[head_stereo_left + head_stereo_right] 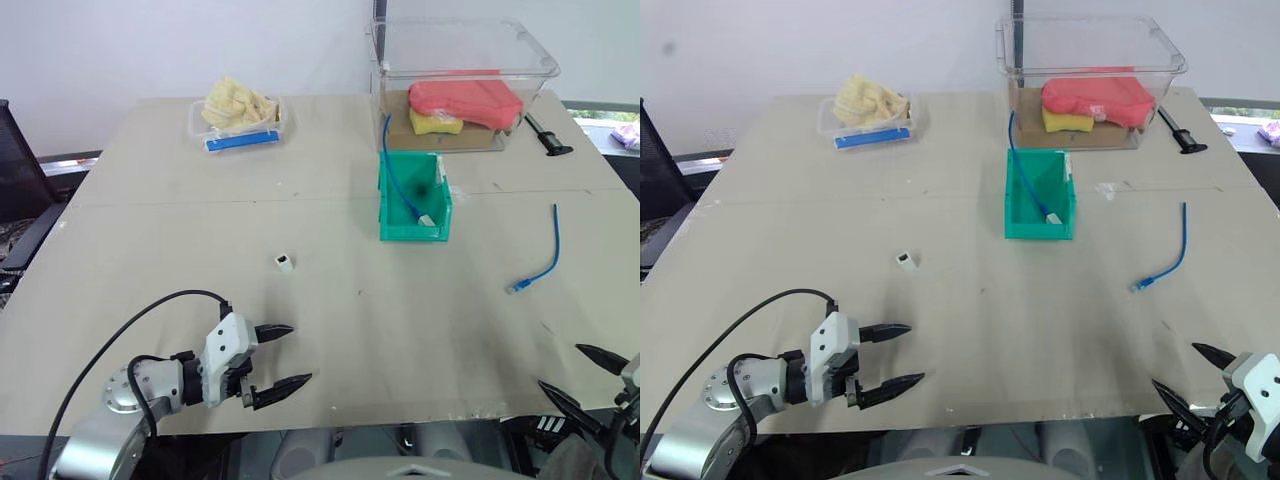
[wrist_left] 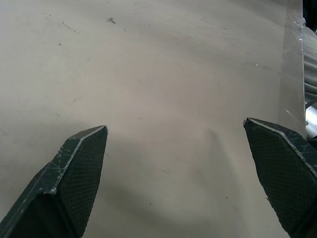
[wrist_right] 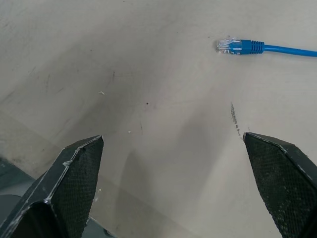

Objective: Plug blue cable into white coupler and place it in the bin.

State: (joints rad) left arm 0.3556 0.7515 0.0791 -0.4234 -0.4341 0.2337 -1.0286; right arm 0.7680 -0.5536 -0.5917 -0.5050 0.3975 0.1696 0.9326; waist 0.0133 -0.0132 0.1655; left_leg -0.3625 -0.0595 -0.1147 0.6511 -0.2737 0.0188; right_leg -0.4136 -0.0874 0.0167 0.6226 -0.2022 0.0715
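Blue cable (image 1: 540, 260) lies well ahead of spread, empty right end effector (image 1: 590, 375).

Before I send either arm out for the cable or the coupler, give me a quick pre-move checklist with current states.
1. Left gripper open and holding nothing: ok.
2. Right gripper open and holding nothing: ok.
3. Blue cable lying loose on the table, plug end toward the right gripper, nothing on top of it: ok.
4. White coupler alone on the table ahead of the left gripper: ok. Which way its socket faces: cannot tell.
5. Cable plugged into coupler: not ok, they lie far apart.
6. Bin free to receive the pair: not ok, a second blue cord with a white tip already lies in it.
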